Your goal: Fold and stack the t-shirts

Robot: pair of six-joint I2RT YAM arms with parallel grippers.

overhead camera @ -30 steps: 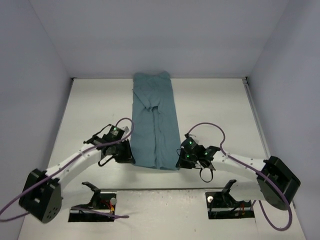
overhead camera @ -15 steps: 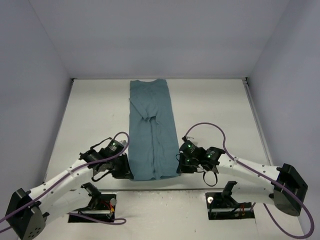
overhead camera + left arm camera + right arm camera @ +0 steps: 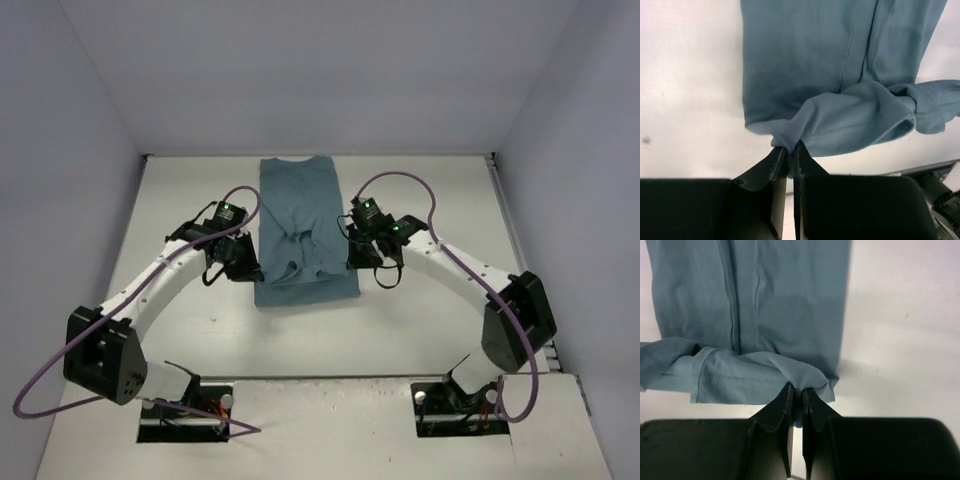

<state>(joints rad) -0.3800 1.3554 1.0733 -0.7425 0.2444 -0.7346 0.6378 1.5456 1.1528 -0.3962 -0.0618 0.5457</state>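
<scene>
The t-shirt (image 3: 300,215) is soft, light teal cloth with no stiffness of its own. It sags and wrinkles wherever I am not holding it, and a loose layer could slide off the one below. The place to take it is at the two corners of the stitched hem (image 3: 850,134), one corner per arm, so the edge hangs taut between them and does not bunch in the middle. It lies around the centre of the tabletop (image 3: 440,200), toward the 12 o'clock side, already narrowed into a long strip with its sides turned in. The long axis runs straight from 12 to 6 o'clock in the overhead view. The hem end is the one I hold, so I judge the neck points to 12 o'clock, though from above the collar is too faint to be sure. My left end effector (image 3: 790,150) is clenched on the hem corner at the strip's 9 o'clock edge. My right end effector (image 3: 796,392) is clenched the same way on the corner at the 3 o'clock edge. Both wrist views show the pinched hem raised above the flat layer beneath it, and a fold bulges at the 6 o'clock end. From overhead the left end effector (image 3: 250,270) and the right one (image 3: 357,255) sit about level across the strip, which should help the fold land square. Bare tabletop lies on three sides of the cloth, and its 12 o'clock end reaches the table's back edge.
</scene>
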